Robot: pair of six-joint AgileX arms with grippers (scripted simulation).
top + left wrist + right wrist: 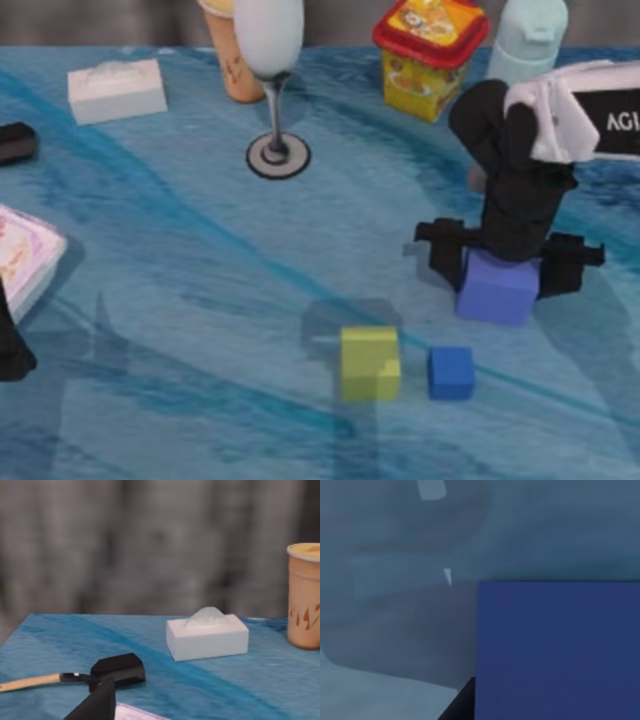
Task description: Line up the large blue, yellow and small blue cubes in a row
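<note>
The large blue cube (497,287) sits right of the table's middle, between the black fingers of my right gripper (503,262), which is shut on it. In the right wrist view this cube (555,650) fills the lower right of the frame and one dark finger (462,705) lies against its side. The yellow cube (369,362) stands nearer the front, with the small blue cube (451,372) close on its right. Both lie below and left of the held cube. My left gripper (12,350) is parked at the table's left edge.
At the back stand a white tissue box (117,90), an orange cup (232,60), a wine glass (276,110), a yellow tub with a red lid (428,55) and a pale bottle (525,40). A black shovel head (15,142) and a pink packet (25,255) lie at the left.
</note>
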